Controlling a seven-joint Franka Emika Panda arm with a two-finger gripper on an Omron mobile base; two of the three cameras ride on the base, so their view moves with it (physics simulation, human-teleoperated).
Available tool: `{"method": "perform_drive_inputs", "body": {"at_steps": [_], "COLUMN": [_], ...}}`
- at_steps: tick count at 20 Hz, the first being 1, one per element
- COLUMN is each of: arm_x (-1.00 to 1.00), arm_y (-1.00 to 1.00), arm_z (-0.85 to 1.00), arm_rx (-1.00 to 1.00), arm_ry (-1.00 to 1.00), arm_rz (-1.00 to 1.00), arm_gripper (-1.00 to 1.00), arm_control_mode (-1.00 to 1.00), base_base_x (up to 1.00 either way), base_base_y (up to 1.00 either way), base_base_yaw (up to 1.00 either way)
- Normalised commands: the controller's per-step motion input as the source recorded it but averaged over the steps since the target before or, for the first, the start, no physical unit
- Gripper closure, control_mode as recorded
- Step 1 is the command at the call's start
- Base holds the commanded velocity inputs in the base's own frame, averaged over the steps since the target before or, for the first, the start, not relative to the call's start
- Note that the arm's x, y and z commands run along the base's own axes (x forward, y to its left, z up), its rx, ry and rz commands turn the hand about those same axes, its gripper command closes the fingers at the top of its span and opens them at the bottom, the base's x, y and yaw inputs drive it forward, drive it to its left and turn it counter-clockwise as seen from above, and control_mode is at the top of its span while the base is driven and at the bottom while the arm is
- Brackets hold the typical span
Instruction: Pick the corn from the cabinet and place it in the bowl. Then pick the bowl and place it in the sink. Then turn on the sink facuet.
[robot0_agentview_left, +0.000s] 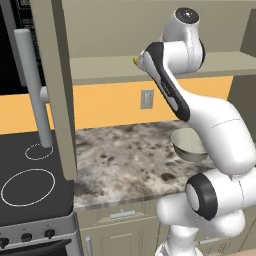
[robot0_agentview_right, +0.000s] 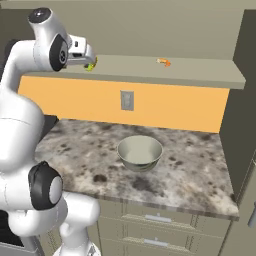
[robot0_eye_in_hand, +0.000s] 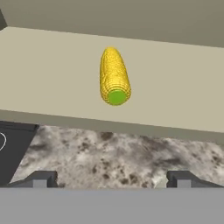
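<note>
Beige shelf (robot0_eye_in_hand: 52, 74) of the cabinet (robot0_agentview_left: 57, 90) fills my view; door swung open w/ bar handle (robot0_agentview_left: 32, 87) out front. Corn (robot0_eye_in_hand: 114, 76) lies on that shelf near its front edge, green end toward me, so I'm lined up straight on it. My gripper (robot0_eye_in_hand: 112, 180) hangs just short of the corn, fingers spread wide, nothing held. Bowl (robot0_agentview_right: 140, 152) waits on the counter (robot0_agentview_right: 195, 170) below the corn's shelf, prob. handy for the drop. No writing or labels legible.

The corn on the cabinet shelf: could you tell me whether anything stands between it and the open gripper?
Nothing visible does. In the hand view the corn lies alone on the cabinet shelf, green end toward the open gripper, with bare shelf between them. The small orange item sits further along the shelf, off to the side.
</note>
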Motion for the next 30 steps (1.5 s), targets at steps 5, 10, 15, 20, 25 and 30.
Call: {"method": "perform_drive_inputs", "body": {"at_steps": [5,10,15,20,25,30], "arm_x": [0.65,0.51,0.33,0.44,0.47,0.13], "arm_y": [0.01,0.0,0.01,0.0,0.01,0.02], "arm_z": [-0.02,-0.16,-0.16,-0.13,-0.17,-0.12], "arm_rx": [-0.02,-0.01,0.0,0.0,0.0,0.0], "arm_ry": [-0.05,-0.03,0.0,0.0,0.0,0.0], "arm_rz": [0.0,0.0,0.0,0.0,0.0,0.0], "arm_gripper": [-1.0,-1.0,-1.0,-1.0,-1.0,1.0], "arm_control_mode": [-1.0,-1.0,-1.0,-1.0,-1.0,-1.0], "base_base_x": [0.0,0.0,0.0,0.0,0.0,0.0], "base_base_y": [0.0,0.0,0.0,0.0,0.0,0.0], "base_base_yaw": [0.0,0.0,0.0,0.0,0.0,0.0]}}
